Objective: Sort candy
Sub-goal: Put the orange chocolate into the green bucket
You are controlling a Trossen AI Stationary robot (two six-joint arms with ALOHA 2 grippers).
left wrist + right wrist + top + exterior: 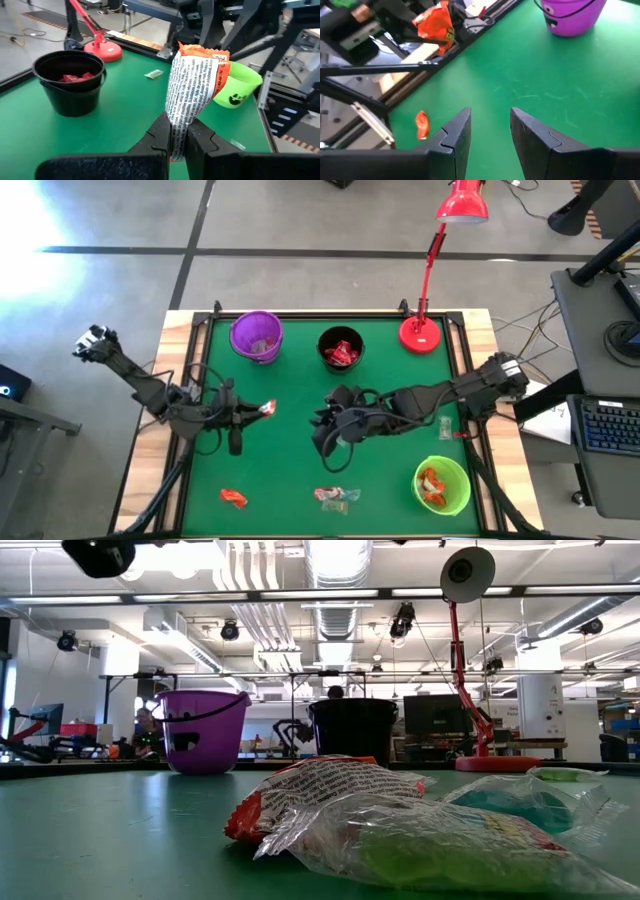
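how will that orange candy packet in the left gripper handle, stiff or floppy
Probably light and fairly floppy: the orange candy packet stands up from the left gripper, pinched thin at one end, with its wrapper creased. The glossy film looks slippery, so it might slide out if jolted.

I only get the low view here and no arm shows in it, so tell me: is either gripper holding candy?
Observer: Yes. The left gripper is shut on an orange and white candy, held upright.
Operator: And the right one?
Observer: The right gripper is open and empty, over bare mat near the middle of the table.
Operator: From here I can't see into the black cup. Anything in it?
Observer: The black cup has red candy inside.
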